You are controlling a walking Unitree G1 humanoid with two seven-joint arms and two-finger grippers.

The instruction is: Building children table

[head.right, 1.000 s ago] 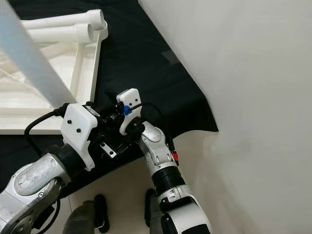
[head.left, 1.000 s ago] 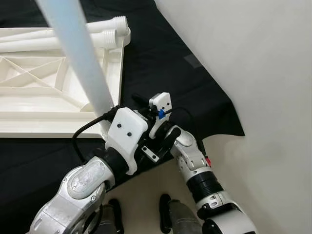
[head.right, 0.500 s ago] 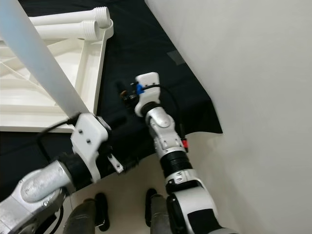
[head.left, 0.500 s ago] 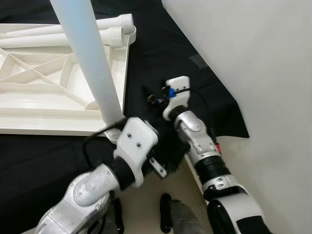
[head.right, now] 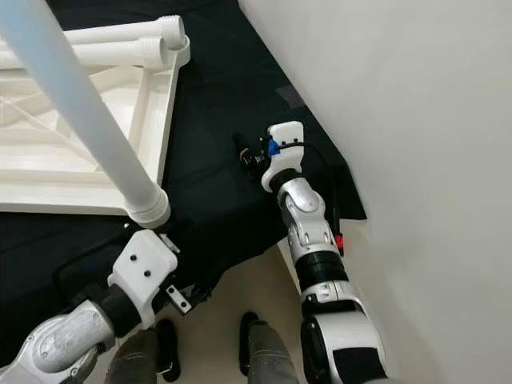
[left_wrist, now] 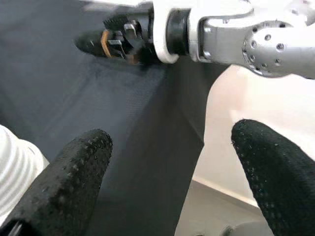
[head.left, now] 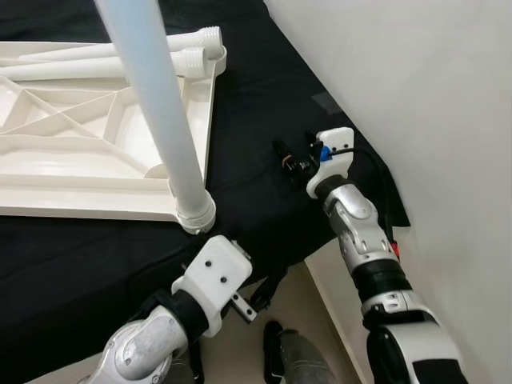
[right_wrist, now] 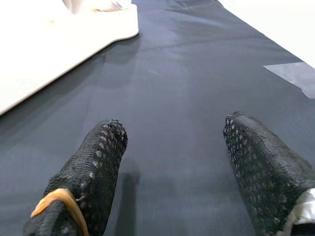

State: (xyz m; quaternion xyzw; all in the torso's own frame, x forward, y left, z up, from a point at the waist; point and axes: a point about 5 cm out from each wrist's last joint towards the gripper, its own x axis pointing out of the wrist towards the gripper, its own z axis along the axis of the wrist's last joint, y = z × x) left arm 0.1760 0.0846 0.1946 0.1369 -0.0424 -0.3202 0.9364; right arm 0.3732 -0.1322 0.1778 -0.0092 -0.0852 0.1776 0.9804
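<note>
Beside the table leg (head.left: 164, 120), both arms have withdrawn, fingers (right_wrist: 93, 167) spread, empty

Worktable (head.left: 448, 120) carries black cloth (head.left: 264, 104) (wrinkled at near edge). Upturned white tabletop (head.left: 88, 160) lies on cloth toward its far-left part; two loose threaded legs (head.left: 120, 60) rest along tabletop's far edge. Grey tape patch (head.left: 324, 100) on cloth near its right edge.

Glossy white plastic table frame (head.left: 96, 152), matt black cloth (head.left: 264, 104)
</note>
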